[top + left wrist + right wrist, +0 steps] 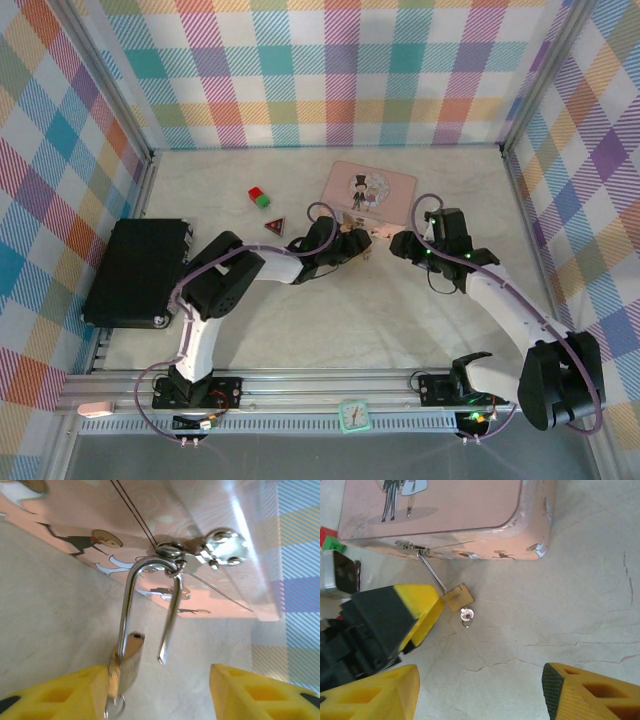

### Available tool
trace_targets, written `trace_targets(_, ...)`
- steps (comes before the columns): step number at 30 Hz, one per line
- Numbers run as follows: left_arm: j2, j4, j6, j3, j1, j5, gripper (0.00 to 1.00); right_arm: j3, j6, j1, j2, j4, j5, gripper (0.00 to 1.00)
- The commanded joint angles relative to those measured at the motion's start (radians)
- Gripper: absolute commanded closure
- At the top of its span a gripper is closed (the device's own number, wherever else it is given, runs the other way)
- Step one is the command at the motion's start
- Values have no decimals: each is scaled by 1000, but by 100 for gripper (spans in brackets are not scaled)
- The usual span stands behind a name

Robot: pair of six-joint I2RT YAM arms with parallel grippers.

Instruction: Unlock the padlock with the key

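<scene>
On the tin clasp (222, 545), padlock (127, 660) hangs unlatched, key (466, 615) seemingly inserted; left end effector (160, 690) and right end effector (480, 685) gape.

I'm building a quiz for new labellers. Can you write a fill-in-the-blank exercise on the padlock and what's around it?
1. The padlock hangs from the clasp of the pink ____.
2. Its shackle is ____, one leg free of the brass body.
3. The left gripper has a ____ fingertip on each side of the padlock, whose key sits at its base.
Missing words: tin; open; yellow.
</scene>
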Motion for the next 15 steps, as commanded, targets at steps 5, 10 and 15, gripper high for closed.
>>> trace_targets(5, -222, -54, 33, -126, 84, -30, 42, 154, -146, 162, 150, -122, 105, 35)
trace_targets(10, -302, -70, 28, -177, 150, -24, 42, 311, -196, 288, 352, -226, 223, 39)
trace_targets(15, -350, -68, 24, -227, 196, -24, 42, 470, -191, 352, 539, -340, 405, 41)
